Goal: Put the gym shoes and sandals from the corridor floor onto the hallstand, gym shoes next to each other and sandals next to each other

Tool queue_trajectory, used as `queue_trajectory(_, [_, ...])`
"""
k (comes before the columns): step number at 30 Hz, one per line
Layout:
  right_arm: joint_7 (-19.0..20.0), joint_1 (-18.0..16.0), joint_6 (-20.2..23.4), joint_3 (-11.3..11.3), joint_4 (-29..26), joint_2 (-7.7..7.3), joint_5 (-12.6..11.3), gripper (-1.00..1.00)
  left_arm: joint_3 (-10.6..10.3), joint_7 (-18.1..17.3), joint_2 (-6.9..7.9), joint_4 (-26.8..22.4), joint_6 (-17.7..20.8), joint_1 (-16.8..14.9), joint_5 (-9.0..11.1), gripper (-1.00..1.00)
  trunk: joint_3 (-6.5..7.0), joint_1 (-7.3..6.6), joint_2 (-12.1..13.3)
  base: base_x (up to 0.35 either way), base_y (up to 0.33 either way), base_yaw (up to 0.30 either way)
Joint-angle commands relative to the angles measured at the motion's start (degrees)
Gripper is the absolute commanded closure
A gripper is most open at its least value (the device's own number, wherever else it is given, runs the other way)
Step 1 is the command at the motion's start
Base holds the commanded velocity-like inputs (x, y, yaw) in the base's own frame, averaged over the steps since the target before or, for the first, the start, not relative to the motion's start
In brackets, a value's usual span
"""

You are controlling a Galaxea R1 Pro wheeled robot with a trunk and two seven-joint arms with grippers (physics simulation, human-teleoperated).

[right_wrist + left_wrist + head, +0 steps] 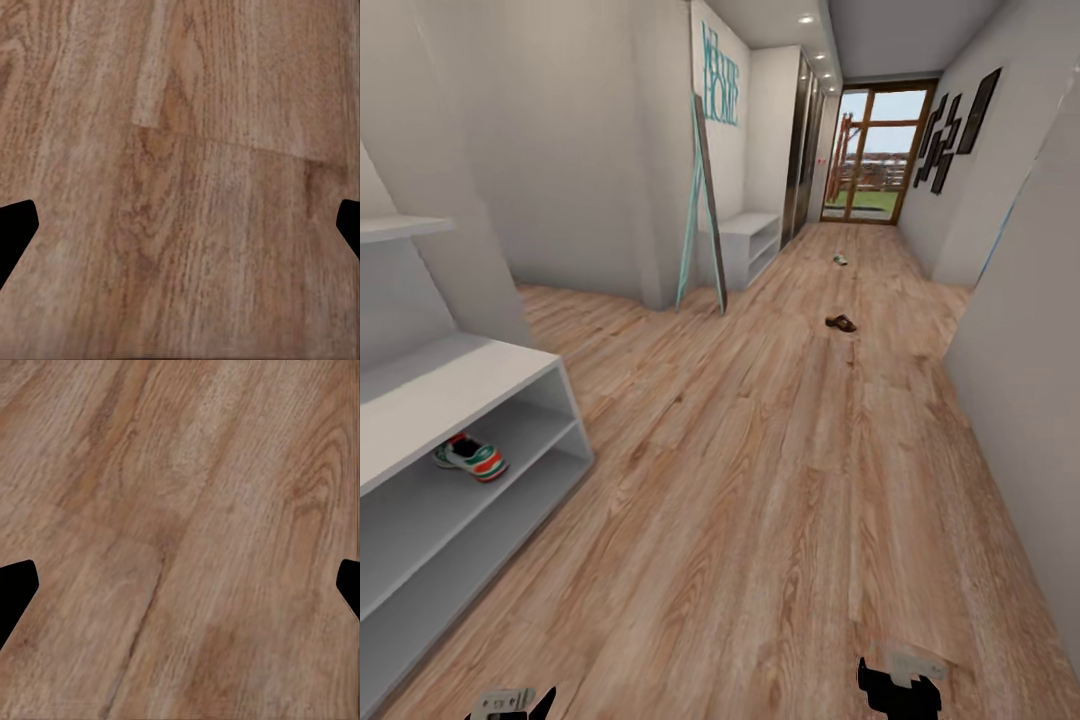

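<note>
One white-green gym sneaker (472,457) lies on the pale grey shoe rack (420,400) shelf – a brown leather sandal (841,322) waits far down the wood-plank floor (760,480); both grippers – left gripper (180,585), right gripper (180,225) – spread wide, empty, ready for travelling.

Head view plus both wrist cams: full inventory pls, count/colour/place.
gym shoe: 1, white with green stripes and orange-red heel, on the upper open shelf of the near rack.
second shoe: 1, small and pale, too far to identify, on the floor far down the corridor.
sandal: 1, brown, on the floor mid-corridor.
shoe rack: 1, pale grey, at left.
far bench unit: 1, pale grey, by the left wall.
leaning mirror: 1, teal frame, at the wall corner.
teal letters: on the left wall.
wall frames: several, black, right wall.
glass door: 1, wood frame, corridor end.
corridor floor: light brown planks.
left hand: open, above bare floor.
right hand: open, above bare floor.
</note>
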Motion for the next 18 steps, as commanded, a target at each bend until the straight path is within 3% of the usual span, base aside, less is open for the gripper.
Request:
queue_trajectory(1, [-0.19, -0.03, -0.09, 0.48, 0.01, 0.01, -0.39, -1.00, 0.21, -0.57, 0.00, 0.05, 0.06, -0.02, 0.44, -1.00, 0.02, -0.01, -0.02, 0.000, 0.000, -0.246])
queue_trajectory(9, [-0.19, -0.02, -0.09, 0.56, 0.06, 0.07, -0.31, -1.00, 0.21, -0.54, 0.00, 0.05, 0.10, -0.02, 0.44, -1.00, 0.55, -0.01, -0.02, 0.089, 0.000, -0.243])
queue_trajectory(18, [-0.19, -0.02, -0.09, 0.64, 0.03, 0.14, -0.15, -1.00, 0.21, -0.52, 0.00, 0.05, 0.10, -0.02, 0.51, -1.00, 1.15, -0.01, -0.02, 0.311, 0.000, -0.237])
